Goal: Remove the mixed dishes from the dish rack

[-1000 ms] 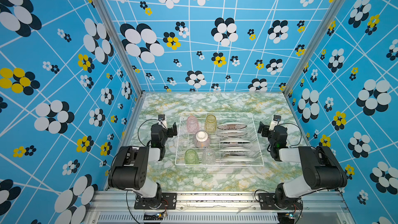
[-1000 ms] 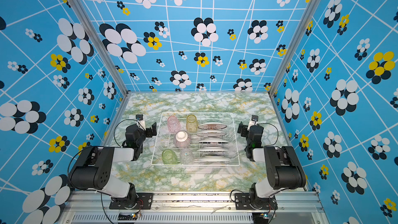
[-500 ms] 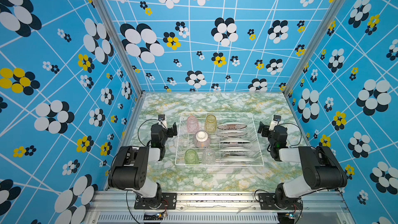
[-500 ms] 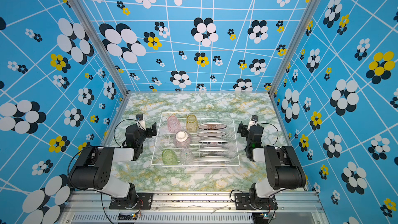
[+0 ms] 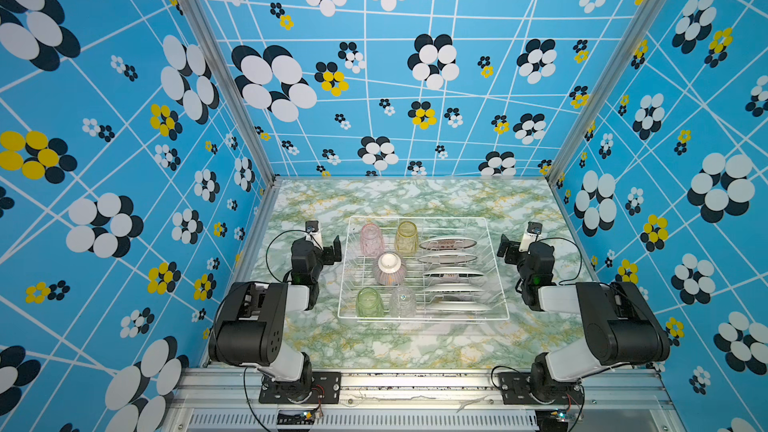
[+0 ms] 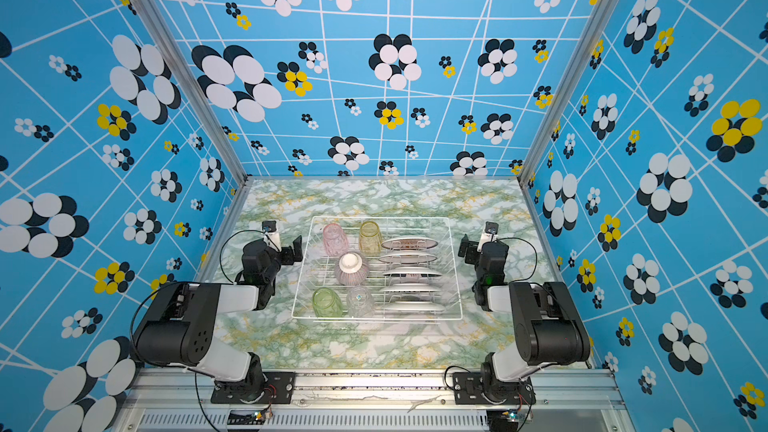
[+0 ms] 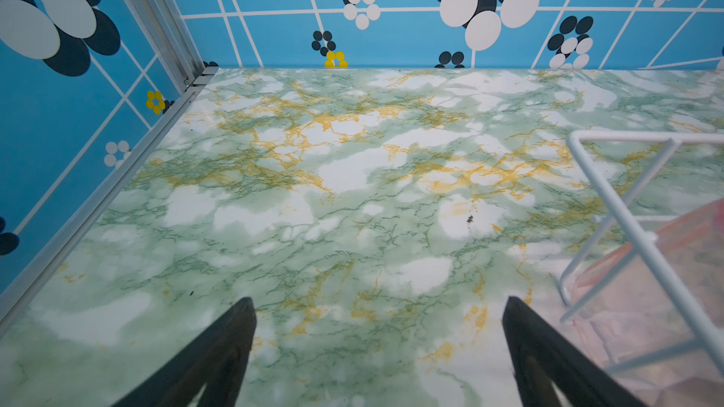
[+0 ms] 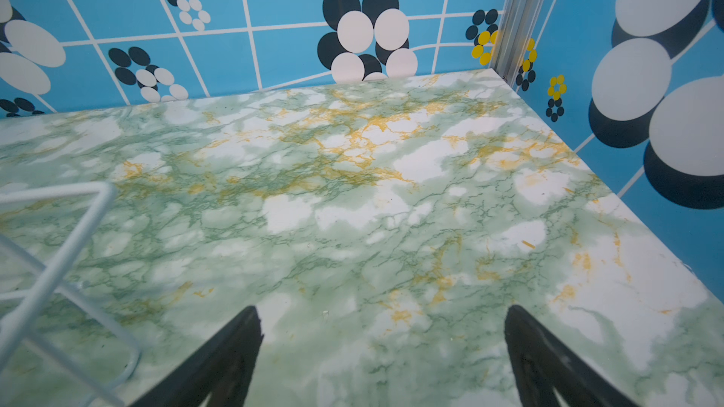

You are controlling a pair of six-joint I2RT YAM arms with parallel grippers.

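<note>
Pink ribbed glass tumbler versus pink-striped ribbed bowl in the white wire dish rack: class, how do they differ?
The pink ribbed glass tumbler is see-through; the pink-striped ribbed bowl is opaque, its white foot facing up. The tumbler is tall and narrow; the bowl a wide, low dome. The tumbler stands in a far corner of the white wire dish rack; the bowl sits nearer the middle. Both are ribbed, pinkish and in the rack.

The left arm (image 5: 245, 328) and right arm (image 5: 619, 326) share one build: bulky black joint housings joined by white links. A thin black cable (image 5: 267, 257) loops from each wrist. Each black base plate (image 5: 330, 384) shows screw heads. The left pincer (image 7: 377, 303) and right pincer (image 8: 382, 309) are black and tapered.
</note>
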